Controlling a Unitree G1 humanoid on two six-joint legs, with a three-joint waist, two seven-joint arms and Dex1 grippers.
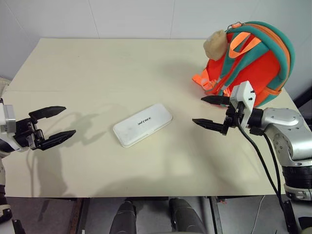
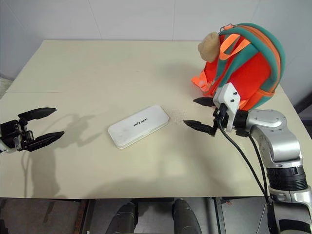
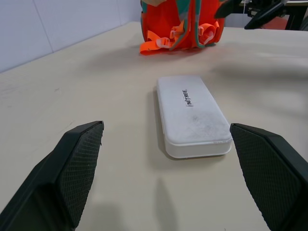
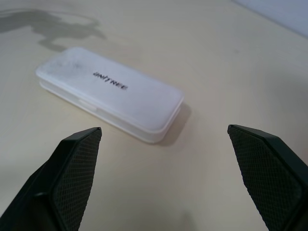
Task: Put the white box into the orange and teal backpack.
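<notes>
The white box lies flat in the middle of the cream table, its dark lettering facing up. At the table's far right stands the orange and teal backpack, upright, with a beige plush toy on its upper left side. My left gripper hovers open at the table's left edge, pointing toward the box with a wide gap of bare table between. My right gripper is open too, just in front of the backpack and to the right of the box, empty. The box also lies ahead of each gripper's fingers in the wrist views.
Orange webbing loops trail from the backpack's base onto the table. A white wall runs behind the table's far edge. The table's front edge is close to me.
</notes>
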